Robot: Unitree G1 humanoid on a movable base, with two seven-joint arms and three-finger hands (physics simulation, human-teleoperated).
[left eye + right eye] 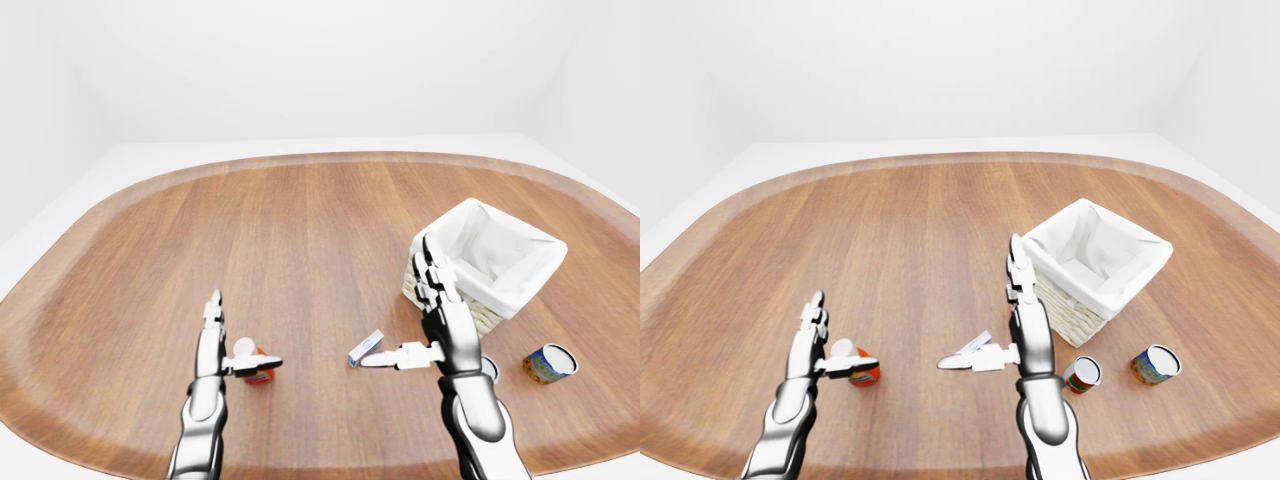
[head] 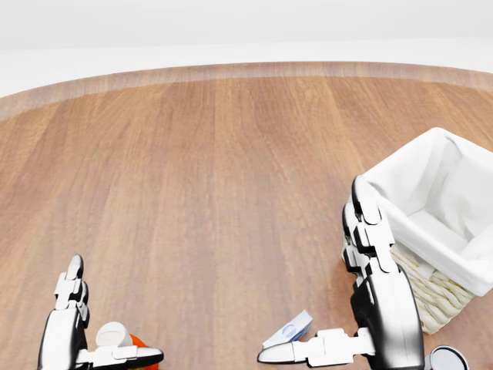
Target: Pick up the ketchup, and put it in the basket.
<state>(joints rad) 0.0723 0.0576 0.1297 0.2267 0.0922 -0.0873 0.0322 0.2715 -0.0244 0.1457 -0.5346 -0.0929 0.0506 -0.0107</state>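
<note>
The small red ketchup bottle with a white cap (image 1: pixel 254 364) stands on the oval wood-grain bench (image 1: pixel 300 240) — at 9 o'clock of the wicker basket lined with white cloth (image 1: pixel 487 262). Left hand (image 1: pixel 212 345) beside it, fingers apart; right hand (image 1: pixel 438 320) — fingers splayed.

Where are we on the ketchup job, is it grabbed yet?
Not yet. Nothing is done: the ketchup lies on the table, and the basket shows only its white liner. In hand: the left hand is open beside the bottle, thumb across it. The right hand is open, holding nothing. Left: grasp, lift, carry, drop in.
</note>
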